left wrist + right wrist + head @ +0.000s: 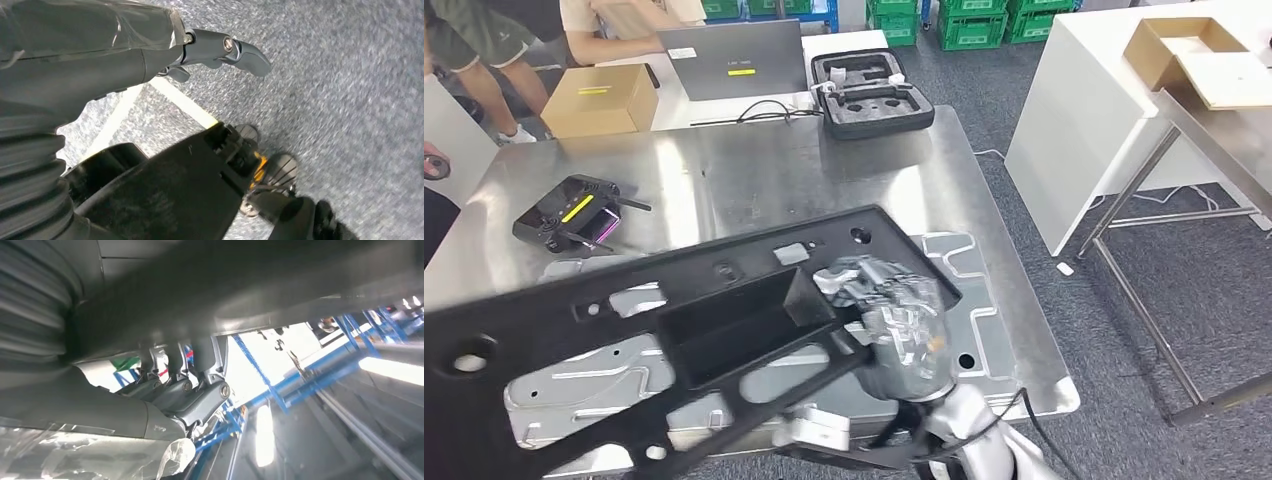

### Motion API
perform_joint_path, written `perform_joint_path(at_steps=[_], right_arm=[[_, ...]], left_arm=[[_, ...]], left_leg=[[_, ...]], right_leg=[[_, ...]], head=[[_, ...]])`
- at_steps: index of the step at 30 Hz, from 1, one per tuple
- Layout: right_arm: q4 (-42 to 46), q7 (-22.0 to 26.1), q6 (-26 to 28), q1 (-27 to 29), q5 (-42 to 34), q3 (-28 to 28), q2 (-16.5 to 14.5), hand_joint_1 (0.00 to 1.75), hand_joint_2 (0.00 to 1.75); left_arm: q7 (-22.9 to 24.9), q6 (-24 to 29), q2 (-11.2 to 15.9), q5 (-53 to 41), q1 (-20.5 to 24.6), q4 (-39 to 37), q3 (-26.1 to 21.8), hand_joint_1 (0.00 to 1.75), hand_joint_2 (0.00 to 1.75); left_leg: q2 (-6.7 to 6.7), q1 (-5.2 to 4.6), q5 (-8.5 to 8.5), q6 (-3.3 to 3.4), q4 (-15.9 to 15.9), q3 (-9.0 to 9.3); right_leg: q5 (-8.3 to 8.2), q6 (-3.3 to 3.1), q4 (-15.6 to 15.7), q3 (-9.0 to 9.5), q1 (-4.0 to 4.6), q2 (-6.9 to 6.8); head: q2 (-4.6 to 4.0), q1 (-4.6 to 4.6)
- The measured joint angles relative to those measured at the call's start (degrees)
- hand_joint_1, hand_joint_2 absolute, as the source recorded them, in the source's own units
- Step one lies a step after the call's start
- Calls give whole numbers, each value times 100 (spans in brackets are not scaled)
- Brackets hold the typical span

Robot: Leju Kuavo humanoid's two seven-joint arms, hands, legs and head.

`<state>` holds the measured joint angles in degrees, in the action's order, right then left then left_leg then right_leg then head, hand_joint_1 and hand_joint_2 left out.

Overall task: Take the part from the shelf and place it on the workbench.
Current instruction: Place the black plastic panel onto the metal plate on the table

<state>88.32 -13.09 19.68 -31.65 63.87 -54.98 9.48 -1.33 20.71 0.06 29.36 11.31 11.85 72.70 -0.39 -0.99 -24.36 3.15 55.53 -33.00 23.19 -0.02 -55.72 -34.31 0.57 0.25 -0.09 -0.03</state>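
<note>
- Right hand (894, 320) grips long black plastic part (684, 330) at its right end, held over near edge of steel workbench (754, 180).
- Left hand (220, 50): hangs over floor, fingers apart, holding nothing.
- Far side: foam-lined case (869, 92), laptop (729, 58); black controller (574, 212) left.

Big part (674, 330) is matte black, sitting over a brushed silver workbench (754, 180). Controller (574, 212) is black with a yellow strip, crates (972, 20) are green, floor (1144, 300) speckled blue-grey carpet.

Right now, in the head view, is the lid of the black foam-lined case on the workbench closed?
No. The black case at the far edge of the workbench lies open, its foam cut-outs and contents visible.
</note>
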Motion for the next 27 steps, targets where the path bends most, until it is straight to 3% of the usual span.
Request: perform_joint_path(at_steps=[2,4,6,8,9,10,12,14,16,18,20,23,24,25,26,27], right_arm=[[-328,-73,-12,-151,51,-105,-96,175,175],[-600,-151,-1,-277,98,-170,-165,175,175],[-821,-267,-18,-380,252,-220,-193,175,175],[-1020,-382,-74,-444,470,-265,-200,175,175],[-1105,-423,-100,-456,555,-287,-200,175,175],[-1175,-446,-116,-462,610,-309,-200,175,175],[-1295,-461,-122,-474,650,-348,-199,175,175],[-1400,-467,-142,-500,677,-377,-205,87,87],[-1483,-486,-191,-524,710,-399,-225,0,0],[-1559,-503,-258,-536,724,-418,-251,0,0],[-1636,-510,-325,-554,724,-427,-285,0,0],[-1751,-534,-426,-570,725,-459,-321,0,0],[-1795,-560,-477,-573,726,-478,-336,0,0],[-1840,-596,-535,-578,729,-492,-358,0,0],[-1885,-640,-597,-586,731,-504,-381,0,0],[-1923,-673,-651,-598,735,-511,-404,0,0]], left_arm=[[17,-41,-14,-43,30,1,45,0,175],[15,-59,-26,-69,40,2,90,0,175],[12,-81,-39,-98,61,2,133,0,175],[11,-100,-56,-128,75,2,161,0,175],[11,-105,-63,-136,73,2,169,0,175],[11,-106,-67,-140,70,2,175,0,175],[11,-106,-69,-140,67,2,180,0,175],[11,-108,-69,-141,77,2,186,0,175],[10,-119,-71,-146,92,2,201,0,175],[5,-143,-73,-155,99,2,224,0,175],[-4,-162,-75,-167,107,2,249,0,175],[-9,-188,-81,-179,124,2,273,0,175],[-9,-191,-82,-180,124,2,277,0,175],[-9,-188,-82,-178,123,2,280,0,175],[-9,-185,-83,-175,124,2,283,0,175],[-11,-182,-83,-171,128,2,284,0,131]], left_leg=[[0,-13,40,2,-82,21],[2,43,138,30,-159,92],[8,103,184,49,-228,161],[5,129,181,51,-236,174],[1,147,172,40,-234,178],[-6,169,159,21,-231,186],[-20,221,112,-49,-211,221],[-20,233,38,-156,-155,229],[-14,218,-7,-234,-132,220],[-12,236,-23,-274,-146,235],[-1,256,-161,-307,68,154],[7,249,-636,-325,1150,-392],[7,244,-718,-322,1462,-571],[7,239,-698,-311,1580,-659],[7,232,-574,-291,1465,-637],[7,221,-376,-258,1141,-511]], right_leg=[[11,34,7,-4,1,2],[82,95,-70,-20,5,1],[351,173,-540,-223,-15,1],[676,254,-1313,-606,-67,1],[732,293,-1569,-750,-102,0],[676,330,-1607,-790,-139,-2],[290,408,-1005,-526,-212,-13],[-4,456,-253,-169,-257,-5],[-28,396,-17,-71,-252,22],[-20,279,-20,-80,-236,32],[-19,195,-14,-70,-235,28],[-7,123,-12,-64,-215,32],[0,109,-12,-60,-204,36],[5,100,-13,-52,-193,40],[11,93,-13,-40,-182,45],[15,92,-13,-26,-172,51]], head=[[0,-4],[0,-6],[0,6],[0,16],[0,19],[0,20],[0,24],[0,33],[0,38],[0,35],[0,32],[0,26],[0,24],[0,22],[0,21],[0,20]])
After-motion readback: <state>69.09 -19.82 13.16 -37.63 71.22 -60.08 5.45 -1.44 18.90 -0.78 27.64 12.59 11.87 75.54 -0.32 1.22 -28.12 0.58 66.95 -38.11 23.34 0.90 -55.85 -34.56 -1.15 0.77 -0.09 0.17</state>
